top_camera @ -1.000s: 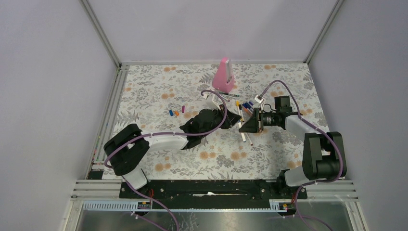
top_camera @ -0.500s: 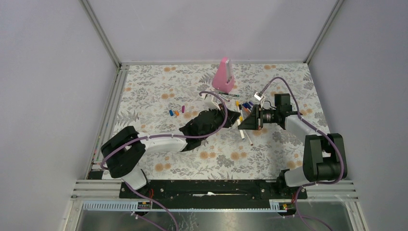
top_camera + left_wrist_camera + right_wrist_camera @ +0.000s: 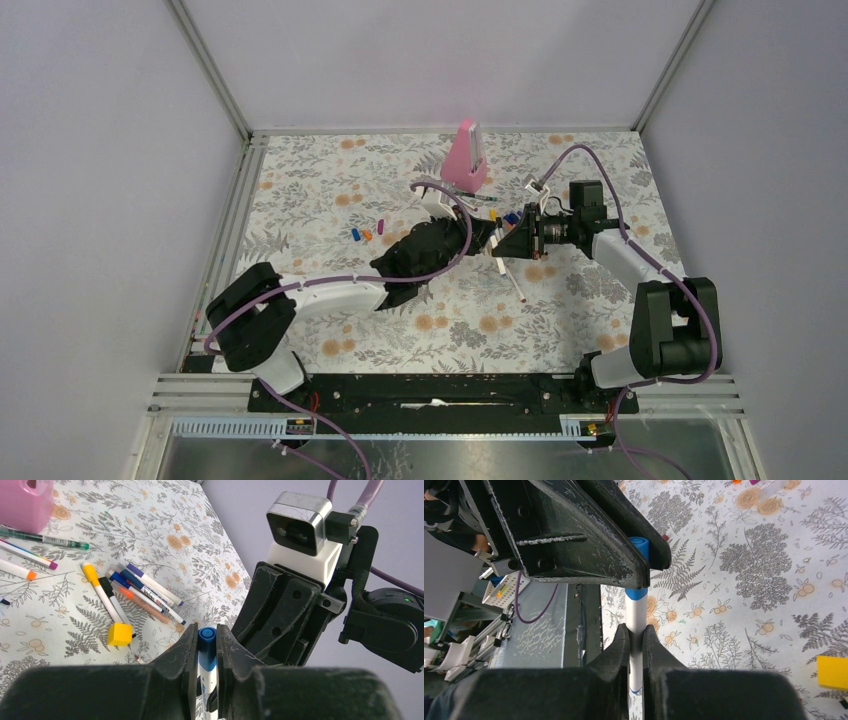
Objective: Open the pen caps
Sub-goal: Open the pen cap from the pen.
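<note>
Fingers (image 3: 186, 652) of our left gripper (image 3: 206, 647) are clamped on the blue cap (image 3: 207, 636) of one pen, with only its rounded end poking past the tips. Facing it, our right gripper (image 3: 636, 636) is pinched tight on the same pen's white barrel (image 3: 636, 612), a little below the cap's edge. We judge that we hold it this way so each arm owns one half, and a straight pull apart along the pen should free the cap. The pen hangs in the air between us, above the flowered cloth (image 3: 320, 190). Further out, more pens (image 3: 137, 587) with coloured caps on lie in a loose heap beside a yellow block (image 3: 120, 634). Well to the left sit a few loose caps (image 3: 366, 234), already off.
</note>
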### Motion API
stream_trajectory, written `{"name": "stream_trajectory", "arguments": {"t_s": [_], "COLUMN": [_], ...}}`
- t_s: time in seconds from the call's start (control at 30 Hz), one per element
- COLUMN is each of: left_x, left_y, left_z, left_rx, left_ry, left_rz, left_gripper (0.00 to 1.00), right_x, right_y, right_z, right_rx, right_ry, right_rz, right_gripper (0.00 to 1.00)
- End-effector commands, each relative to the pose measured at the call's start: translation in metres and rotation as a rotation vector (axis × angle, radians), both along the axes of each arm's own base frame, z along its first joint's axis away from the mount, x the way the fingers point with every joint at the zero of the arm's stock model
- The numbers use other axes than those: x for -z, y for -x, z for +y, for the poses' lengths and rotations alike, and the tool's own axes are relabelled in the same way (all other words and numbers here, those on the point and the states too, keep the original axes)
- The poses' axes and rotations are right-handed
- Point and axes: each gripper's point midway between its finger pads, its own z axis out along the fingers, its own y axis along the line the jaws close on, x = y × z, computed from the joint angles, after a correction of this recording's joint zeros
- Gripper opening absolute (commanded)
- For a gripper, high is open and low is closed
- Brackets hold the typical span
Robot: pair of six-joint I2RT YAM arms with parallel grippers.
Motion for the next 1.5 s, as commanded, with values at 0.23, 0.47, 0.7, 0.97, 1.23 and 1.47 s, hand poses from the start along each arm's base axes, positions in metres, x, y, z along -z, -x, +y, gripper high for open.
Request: {"name": "stream_trajectory", "arguments": {"t_s": [0.23,0.47,0.7,0.97,1.23,1.47], "left_x": [-0.169,-0.169,-0.169,-0.187,-0.166,-0.048], "left_y": [-0.063,-0.068,-0.076,-0.083,-0.060,0.004], "left_z": [0.090,0.111,0.124,0.137,0.131,0.171], "left_rx": [-0.397,-0.444,-0.478,-0.498,-0.343,-0.225], "left_ry": [0.389,0.446,0.490,0.510,0.349,-0.131], "left_rz": [-0.297,-0.310,-0.309,-0.347,-0.297,0.047], "left_gripper": [0.00,0.00,0.00,0.00,0.00,0.00], "right_x": [0.016,0.019,0.025,0.023,0.038,0.062], "right_y": [0.028,0.027,0.027,0.028,0.007,-0.026], "right_z": [0.002,0.003,0.002,0.002,-0.018,-0.076], "right_rx": [-0.024,-0.022,-0.013,-0.019,0.087,0.298], "right_ry": [0.028,0.024,0.041,0.032,0.246,0.549], "right_rz": [0.161,0.166,0.171,0.157,-0.006,-0.165], "right_gripper": [0.00,0.00,0.00,0.00,0.00,0.00]}}
